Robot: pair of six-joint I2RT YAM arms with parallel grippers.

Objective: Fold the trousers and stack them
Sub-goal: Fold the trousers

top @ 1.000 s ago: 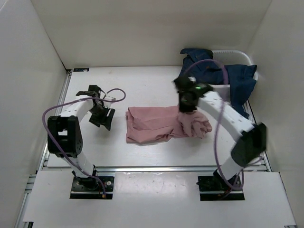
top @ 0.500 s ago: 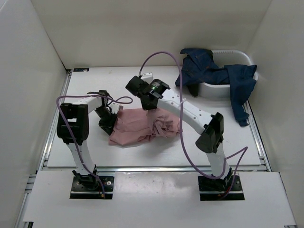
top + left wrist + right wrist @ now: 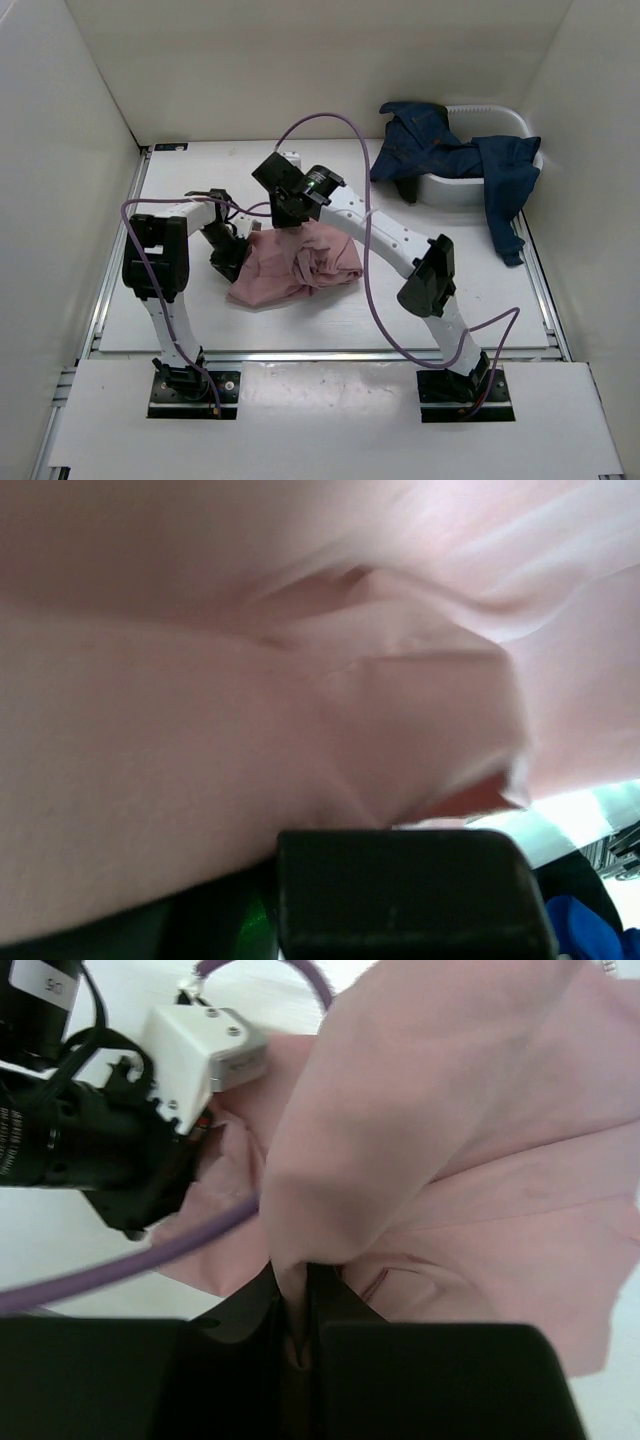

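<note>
Right claw (image 3: 282, 214) is clamped on a raised fold of the pink trousers (image 3: 305, 265). In the right wrist view the cloth is pinched between its 2 fingers (image 3: 440, 1380) and drapes up and to the right of them. The rest of the trousers lie bunched and wrinkled on the bench (image 3: 420, 300), just below and to the right of that claw.

Left claw (image 3: 230, 262) sits at the left edge of the trousers, touching the fabric. Its wrist view is filled with pink cloth right over the claw, and its fingers are together.

A purple cable (image 3: 330, 120) loops above the right claw. Well to the right of both claws, a dark blue garment (image 3: 450, 150) drapes over a white tub (image 3: 497, 107).
</note>
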